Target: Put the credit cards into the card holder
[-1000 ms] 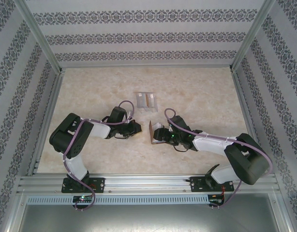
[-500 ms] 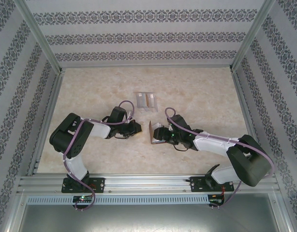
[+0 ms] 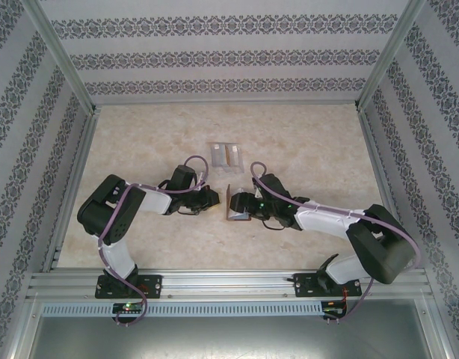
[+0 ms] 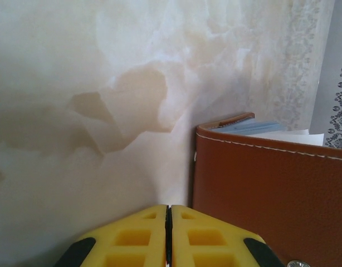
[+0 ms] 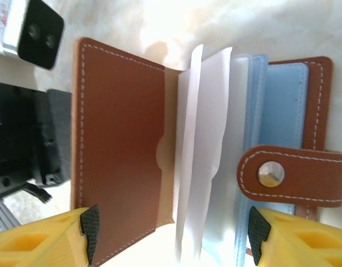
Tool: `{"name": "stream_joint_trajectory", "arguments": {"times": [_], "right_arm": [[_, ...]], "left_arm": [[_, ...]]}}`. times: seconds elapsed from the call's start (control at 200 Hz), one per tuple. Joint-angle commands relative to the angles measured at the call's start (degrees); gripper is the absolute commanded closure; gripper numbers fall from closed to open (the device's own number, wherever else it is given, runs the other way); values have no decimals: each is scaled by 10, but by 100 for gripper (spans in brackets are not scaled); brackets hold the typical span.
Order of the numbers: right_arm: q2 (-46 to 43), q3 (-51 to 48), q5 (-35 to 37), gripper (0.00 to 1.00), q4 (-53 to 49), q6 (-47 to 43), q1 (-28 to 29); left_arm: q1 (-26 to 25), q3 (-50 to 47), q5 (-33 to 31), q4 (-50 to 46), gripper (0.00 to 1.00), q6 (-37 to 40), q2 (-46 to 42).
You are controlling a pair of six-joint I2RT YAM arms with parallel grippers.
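Right wrist | right fingers (image 5: pixel 43 239) spread wide over open card holder (image 5: pixel 121 144) | left fingers (image 4: pixel 135 236) pressed together, empty, beside its cover

Brown card holder (image 5: pixel 121 144) agape (cards (image 3: pixel 219 155) beyond)

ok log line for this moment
left gripper: shut, beside card holder | right gripper: open over spread holder | credit cards: on table
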Motion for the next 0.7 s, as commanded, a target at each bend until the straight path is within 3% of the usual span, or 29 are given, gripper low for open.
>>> {"name": "stream_joint_trajectory", "arguments": {"times": [0.0,0.22,0.694], "right_arm": [[16,9,-12,27,47,33,5],[34,6,-16,27,94,59,13],[60,45,-14,27,97,50,30]], "left_arm": [[-18,-6,-9,16,88,-2,28],[-17,-8,-7,27,89,-4,38],[-17,-13,-3,41,89,-4,48]]}}
